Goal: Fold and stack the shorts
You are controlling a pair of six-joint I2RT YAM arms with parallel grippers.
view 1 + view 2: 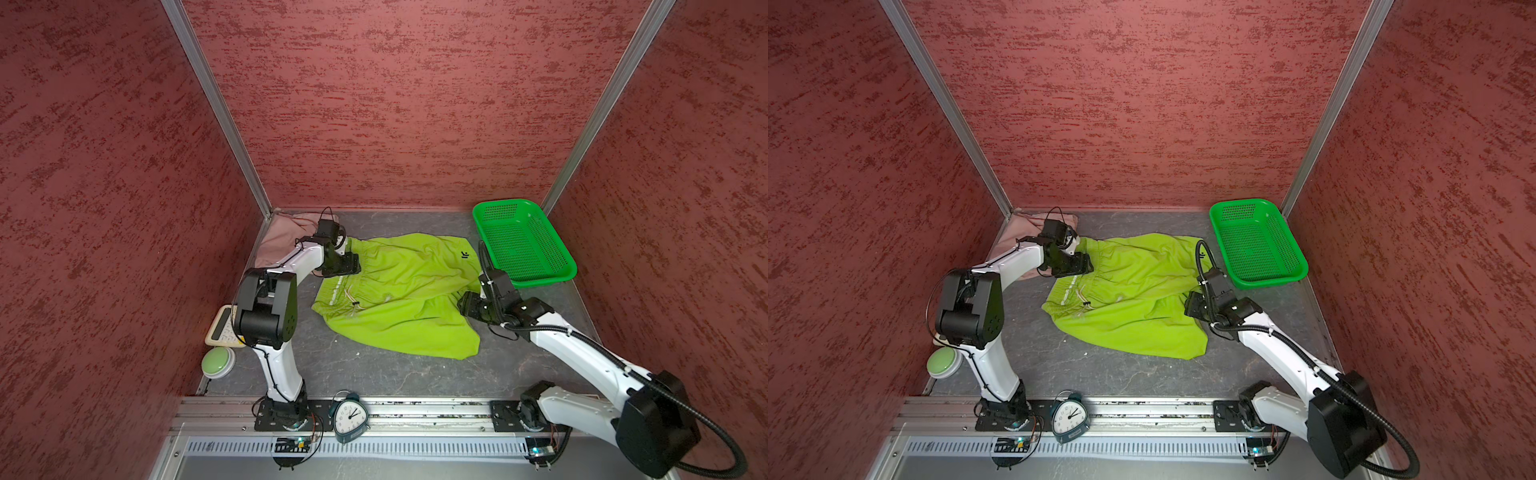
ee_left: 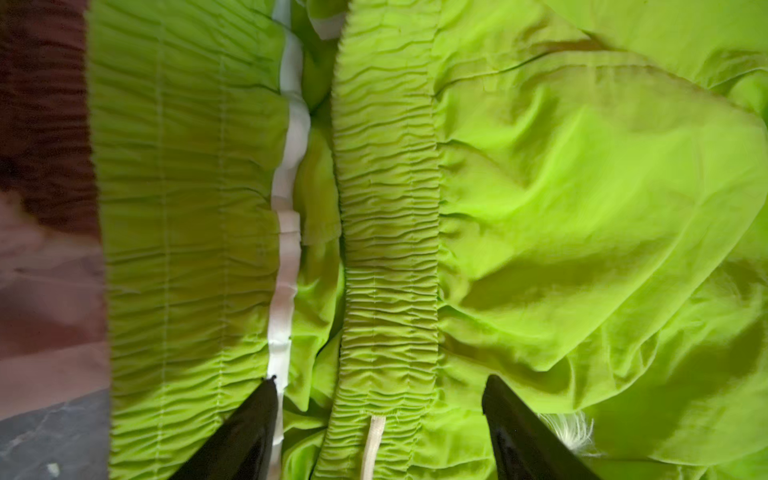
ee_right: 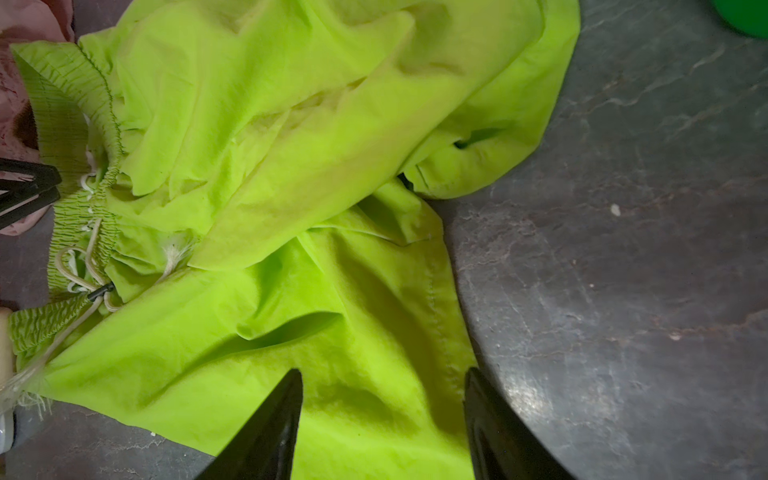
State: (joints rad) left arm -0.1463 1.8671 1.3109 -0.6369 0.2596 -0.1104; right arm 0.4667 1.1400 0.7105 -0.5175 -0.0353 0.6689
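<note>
— Where do we find the shorts?

— In both top views we see the lime green thin cloth shorts [image 1: 407,299] lying crumpled and unfolded at the centre of the dark grey tabletop [image 1: 374,374]. Their gathered waistband [image 2: 386,208] is toward the left and the legs toward the right. The dusty pink cloth shorts [image 1: 286,232] sit bunched in the far left corner, partly behind the left arm. Neither pair rests on the other.

— And the pincers?

— We see the left gripper [image 2: 380,380] over the upper left end of the green pair. Its two black fingers are spread wide, with the waistband and the pale drawstring [image 2: 372,436] beneath them. Nothing is pinched.

— The other one?

— The right gripper [image 3: 383,372] is at the right edge of the green pair, just below and left of the bright green perforated plastic basket [image 1: 540,281]. Its fingers stand apart, with one over the leg hem and one over bare tabletop. We cannot tell whether either pincer touches the cloth.
</note>
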